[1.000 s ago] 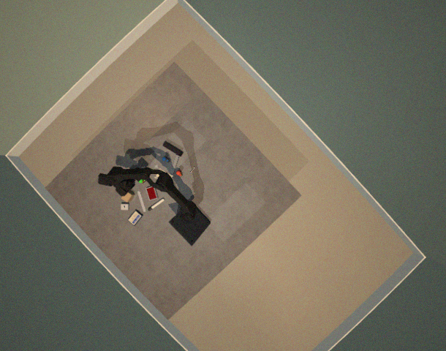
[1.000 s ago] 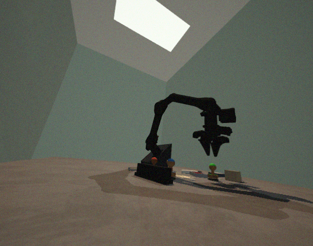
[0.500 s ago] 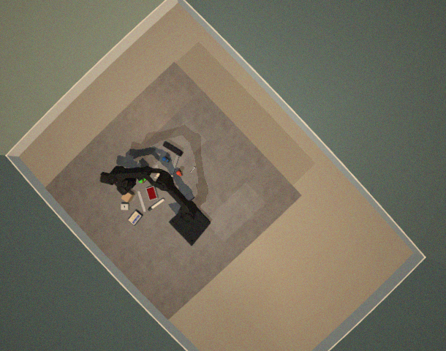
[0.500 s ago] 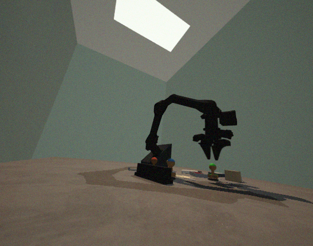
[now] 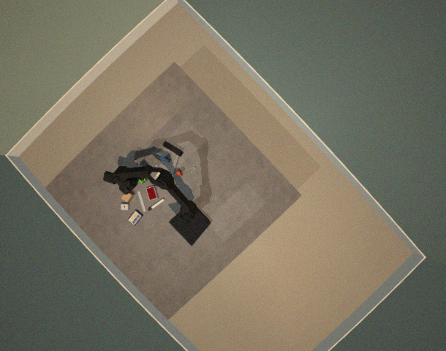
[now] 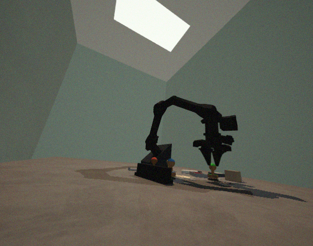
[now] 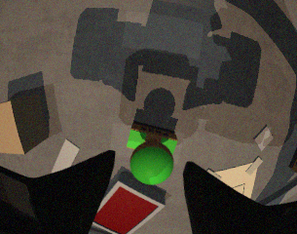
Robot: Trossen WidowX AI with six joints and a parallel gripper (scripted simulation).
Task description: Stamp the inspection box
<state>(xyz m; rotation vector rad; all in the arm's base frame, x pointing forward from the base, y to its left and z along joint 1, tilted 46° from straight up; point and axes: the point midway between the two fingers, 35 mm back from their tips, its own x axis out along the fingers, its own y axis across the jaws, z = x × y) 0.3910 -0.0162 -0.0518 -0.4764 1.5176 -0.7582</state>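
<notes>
A stamp with a green knob (image 5: 142,180) (image 6: 212,165) (image 7: 152,166) stands upright; its lettering is not readable. My gripper (image 6: 213,163) (image 7: 150,163) is open and empty, its fingertips at about the height of the knob's top, one on each side in the wrist view. The red ink pad (image 5: 151,193) (image 7: 126,210) lies close beside that stamp. The cream card (image 5: 155,175) (image 7: 238,177) is partly hidden by the arm in the top view and by a finger in the wrist view. Stamps with a red knob (image 5: 179,173) (image 6: 154,160) and a blue knob (image 5: 165,159) (image 6: 171,162) stand beyond the card.
A wooden block (image 5: 126,197) (image 6: 232,176) (image 7: 4,128) stands near the green-knobbed stamp. A small white box (image 5: 124,206), a white and blue box (image 5: 134,217), a pale strip (image 5: 141,201) and a white marker (image 5: 157,203) lie around the pad. A long black block (image 5: 172,148) (image 6: 154,173) stands near the blue-knobbed stamp.
</notes>
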